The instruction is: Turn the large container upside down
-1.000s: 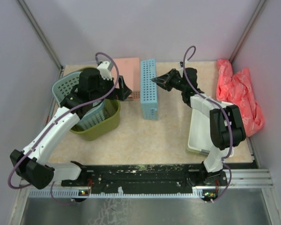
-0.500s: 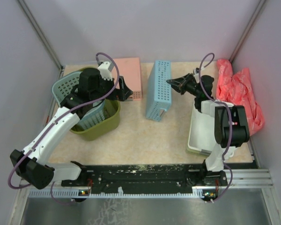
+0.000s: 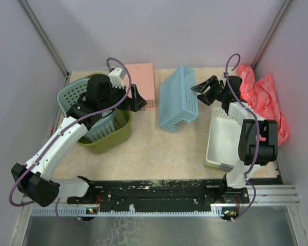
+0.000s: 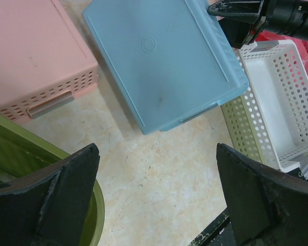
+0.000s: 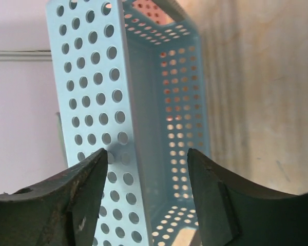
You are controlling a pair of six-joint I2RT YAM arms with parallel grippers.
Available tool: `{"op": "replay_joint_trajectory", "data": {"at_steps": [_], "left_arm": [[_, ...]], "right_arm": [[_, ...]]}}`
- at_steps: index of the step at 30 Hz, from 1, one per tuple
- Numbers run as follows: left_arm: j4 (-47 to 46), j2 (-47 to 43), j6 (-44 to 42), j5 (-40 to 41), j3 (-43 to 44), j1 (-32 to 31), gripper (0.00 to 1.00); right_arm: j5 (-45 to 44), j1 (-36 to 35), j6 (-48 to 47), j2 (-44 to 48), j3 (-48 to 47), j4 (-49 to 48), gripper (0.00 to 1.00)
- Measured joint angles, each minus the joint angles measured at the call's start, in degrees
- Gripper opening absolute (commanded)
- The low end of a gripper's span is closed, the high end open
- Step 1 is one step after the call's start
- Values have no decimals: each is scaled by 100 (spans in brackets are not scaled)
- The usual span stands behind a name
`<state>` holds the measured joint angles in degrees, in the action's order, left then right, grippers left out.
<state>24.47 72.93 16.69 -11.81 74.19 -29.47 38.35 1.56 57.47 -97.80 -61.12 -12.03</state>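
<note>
While the olive-green large container (image 3: 110, 138) sits open side up at the left of the worktop (image 3: 159, 148) with the teal basket (image 3: 72, 95) nested inside, the blue crate's already mostly flipped: left end effector (image 4: 157, 154) hangs spread and empty by its rim, right end effector (image 5: 147, 154) gapes beside the tilted blue crate (image 3: 178, 100).

No words or numbers can be read anywhere. The light-blue perforated plastic tray (image 4: 159, 61) bears a small moulded ring on its underside. It is too faint to read.

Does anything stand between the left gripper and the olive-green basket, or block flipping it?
Nothing separates the left gripper from the olive-green basket; its rim lies beside one finger. But a teal perforated basket sits tilted inside it.
</note>
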Motion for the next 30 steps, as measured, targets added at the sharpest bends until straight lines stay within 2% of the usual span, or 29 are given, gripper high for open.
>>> {"op": "replay_joint_trajectory", "data": {"at_steps": [6,9,18,20,25,30], "left_arm": [[0,15,0,-94,0,-2,100],[0,24,-4,-138,0,-2,99],[-2,127,-46,-240,-2,-4,99],[-4,151,-63,-260,-2,-4,99],[-7,177,-116,-267,-2,-4,99],[-48,177,-153,-264,-2,-4,99]], "right_arm": [[-863,-2,-1034,310,-608,1683,75],[-1464,-2,-1541,520,-920,2441,76],[-2728,-166,-2601,1375,-1263,3624,75],[-3005,-413,-2852,1569,-1283,3777,75],[-3711,-1665,-3333,1969,-1233,4122,72],[-4028,-2559,-3279,2221,-675,4238,67]]}}
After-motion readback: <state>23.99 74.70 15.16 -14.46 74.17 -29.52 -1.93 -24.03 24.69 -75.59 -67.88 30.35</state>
